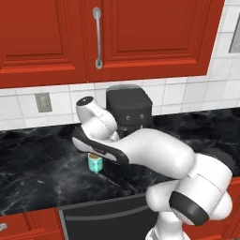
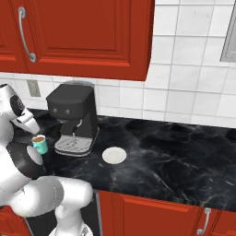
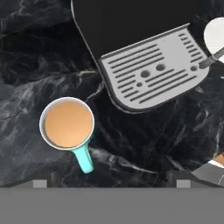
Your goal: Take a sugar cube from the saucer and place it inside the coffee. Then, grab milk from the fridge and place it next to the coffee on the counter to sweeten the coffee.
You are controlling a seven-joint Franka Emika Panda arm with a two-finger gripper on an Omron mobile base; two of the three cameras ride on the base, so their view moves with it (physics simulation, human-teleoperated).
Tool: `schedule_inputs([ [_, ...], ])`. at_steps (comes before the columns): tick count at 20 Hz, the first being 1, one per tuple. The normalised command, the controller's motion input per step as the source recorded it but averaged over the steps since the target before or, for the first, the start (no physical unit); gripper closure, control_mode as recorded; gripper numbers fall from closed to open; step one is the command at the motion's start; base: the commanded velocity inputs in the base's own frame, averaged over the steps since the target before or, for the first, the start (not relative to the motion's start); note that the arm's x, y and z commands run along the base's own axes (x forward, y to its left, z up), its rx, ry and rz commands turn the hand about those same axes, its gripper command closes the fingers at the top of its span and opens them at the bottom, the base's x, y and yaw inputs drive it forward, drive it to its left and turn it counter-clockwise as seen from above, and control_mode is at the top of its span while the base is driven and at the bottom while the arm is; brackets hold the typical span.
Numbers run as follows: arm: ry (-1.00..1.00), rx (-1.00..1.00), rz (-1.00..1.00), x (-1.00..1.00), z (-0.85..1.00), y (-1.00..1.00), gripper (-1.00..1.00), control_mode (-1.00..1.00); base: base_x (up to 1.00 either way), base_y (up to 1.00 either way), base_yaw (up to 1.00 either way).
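1. The coffee (image 3: pixel 67 124) stands on the table (image 3: pixel 26 65) at lower left of the hand view, beside the coffee machine (image 3: pixel 148 72).
2. The fingers (image 3: pixel 40 183) are spread, holding nothing; the saucer (image 2: pixel 114 155) looks bare.
3. The sugar step seems done; next, drive to the fridge for milk.

White arm, dark joints: rises from the base, bends at a bulky elbow, forearm reaching forward and leftward over the table (image 1: pixel 37 159). Wrist: turned downward, hand pointing at the surface below. Claw (image 3: pixel 111 183): two small dark finger tips (image 3: pixel 40 183) set wide apart, nothing between them; apparently parted fully, though the tips barely show.
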Motion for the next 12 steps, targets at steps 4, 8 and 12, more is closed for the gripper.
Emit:
schedule_inputs([
  [4, -0.23, 0.05, 0.01, -1.00, 0.88, -0.51, -1.00, -1.00, 0.00, 0.00, 0.00],
  [8, -0.17, 0.05, 0.09, -1.00, 0.57, -0.81, -1.00, -1.00, 0.00, 0.00, 0.00],
  [12, -0.14, 0.07, 0.17, -0.82, 0.11, -1.00, -1.00, -1.00, 0.00, 0.00, 0.00],
])
